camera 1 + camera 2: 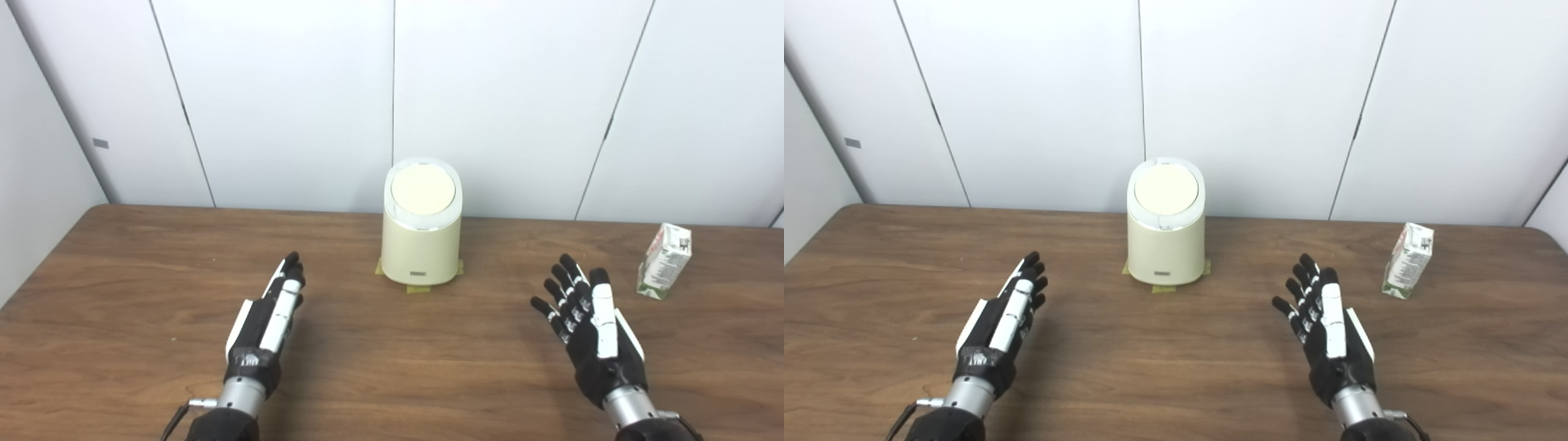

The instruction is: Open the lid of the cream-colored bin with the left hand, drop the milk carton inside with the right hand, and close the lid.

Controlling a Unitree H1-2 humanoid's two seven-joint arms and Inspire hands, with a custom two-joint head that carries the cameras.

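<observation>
left hand [269, 318]: reaching in from the near left edge, hovering over the table, turned edge-on with its fingers lying straight and side by side, pointing toward the far side; holding nothing.
right hand [591, 324]: coming in from the near right edge, palm facing left and upward, its fingers fanning apart and pointing far; gripping nothing.
cream-colored bin [421, 245]: standing upright at the far middle of the table, well beyond both hands and between them, sitting on yellowish tape tabs [418, 288].
lid [423, 189]: lying closed on top of the bin, its round face tilting toward the near side.
milk carton [664, 260]: standing at the far right, leaning slightly, just beyond and right of the right hand, apart from it.
table [392, 361]: brown wood grain, stretching under everything.
wall [508, 92]: white panels rising behind the bin.
</observation>
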